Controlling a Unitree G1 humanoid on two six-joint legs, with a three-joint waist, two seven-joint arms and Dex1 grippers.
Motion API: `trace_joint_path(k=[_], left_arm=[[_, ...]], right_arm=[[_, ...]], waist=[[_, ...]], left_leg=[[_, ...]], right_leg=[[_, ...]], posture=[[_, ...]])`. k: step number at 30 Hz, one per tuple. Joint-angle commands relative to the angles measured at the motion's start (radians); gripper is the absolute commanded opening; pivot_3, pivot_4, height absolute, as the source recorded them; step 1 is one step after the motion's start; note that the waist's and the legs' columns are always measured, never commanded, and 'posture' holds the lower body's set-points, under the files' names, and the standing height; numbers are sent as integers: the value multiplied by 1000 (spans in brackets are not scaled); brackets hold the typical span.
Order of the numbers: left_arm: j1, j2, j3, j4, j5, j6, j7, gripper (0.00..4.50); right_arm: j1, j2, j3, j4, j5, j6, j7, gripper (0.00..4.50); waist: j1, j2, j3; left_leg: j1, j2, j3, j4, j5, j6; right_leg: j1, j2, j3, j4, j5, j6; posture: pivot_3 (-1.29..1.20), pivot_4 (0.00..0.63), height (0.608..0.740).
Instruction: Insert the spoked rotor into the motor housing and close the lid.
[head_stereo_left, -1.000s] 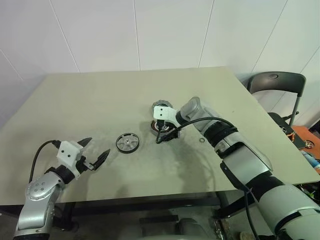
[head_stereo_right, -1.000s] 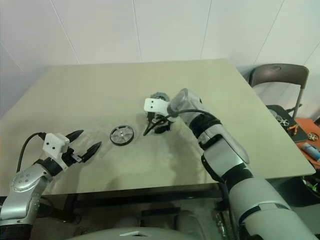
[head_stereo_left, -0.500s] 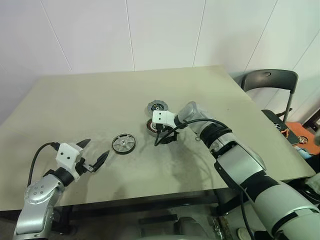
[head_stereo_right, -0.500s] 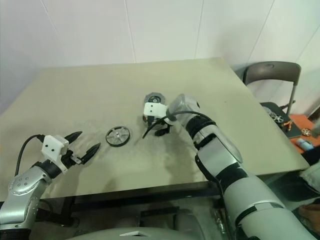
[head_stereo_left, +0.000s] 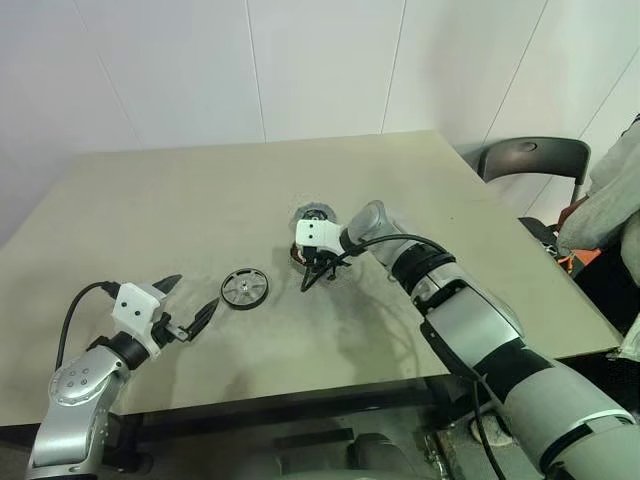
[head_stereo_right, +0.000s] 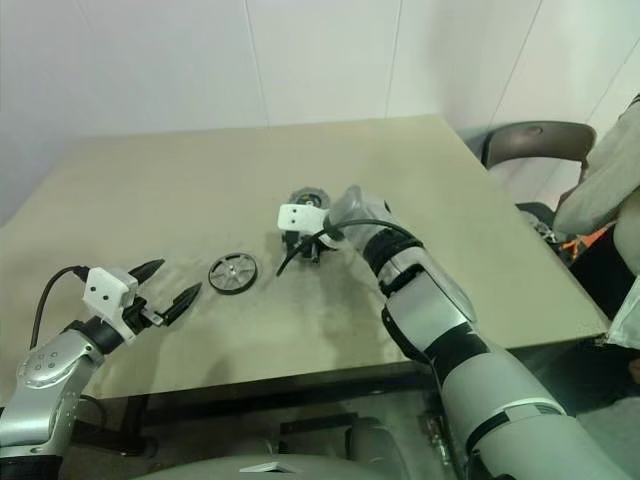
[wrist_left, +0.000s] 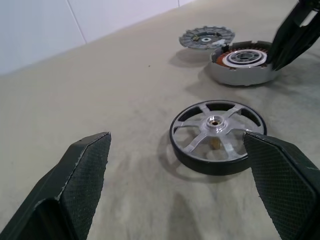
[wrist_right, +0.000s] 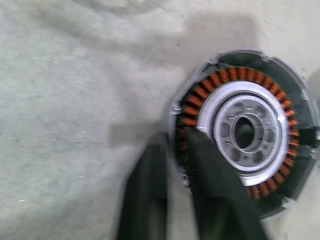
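The spoked rotor (head_stereo_left: 245, 287) lies flat on the table, black ring around silver spokes. My left gripper (wrist_left: 176, 137) hovers low beside it, open, with the rotor (wrist_left: 217, 137) just ahead of its fingers and nothing between them. The motor housing (wrist_right: 245, 130) sits further back, its copper windings and silver centre facing up. My right gripper (wrist_right: 175, 145) is shut on the housing's near wall, one finger inside over the windings and one outside. The grey ribbed lid (wrist_left: 206, 38) lies flat just behind the housing (wrist_left: 243, 62).
The beige table (head_stereo_left: 150, 200) runs to a white wall behind. A dark chair (head_stereo_left: 530, 160) stands off the table's right corner. A person's sleeve (head_stereo_left: 610, 190) shows at the right edge.
My right gripper has closed on the housing's wall. The camera has turned, and a person has come into view at the right. The left arm has stayed put.
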Motion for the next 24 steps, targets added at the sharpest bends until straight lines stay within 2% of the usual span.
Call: trace_joint_path(k=[1,7,14,18,24], left_arm=[[-14,9,23,-37,-13,0,9,4500],[-11,5,19,-47,-10,1,16,4500],[-8,9,21,-50,-14,4,19,4500],[-12,14,27,-42,-18,6,14,4500],[-21,18,24,-28,-17,6,8,4500]], right_arm=[[-27,0,-12,-6,-12,-10,-10,50],[-36,4,-24,-12,-10,0,14,50],[-37,-2,-51,-97,28,84,141,50],[16,-51,-31,-272,29,156,256,50],[152,-168,6,-648,44,317,403,50]], waist=[[-1,0,0],[0,0,0],[-1,0,0],[0,0,0],[3,0,0]], left_leg=[[0,0,0,0,0,0],[0,0,0,0,0,0],[-1,0,1,0,0,0],[-4,0,1,0,0,0],[-12,0,-1,3,0,0]], right_leg=[[0,0,0,1,0,0],[-2,0,0,3,0,-1],[-4,0,0,4,0,-1],[-7,0,0,4,0,-1],[-14,-2,-2,5,0,-1]], posture=[[0,0,740],[0,0,740],[0,0,740],[0,0,740],[0,0,740]])
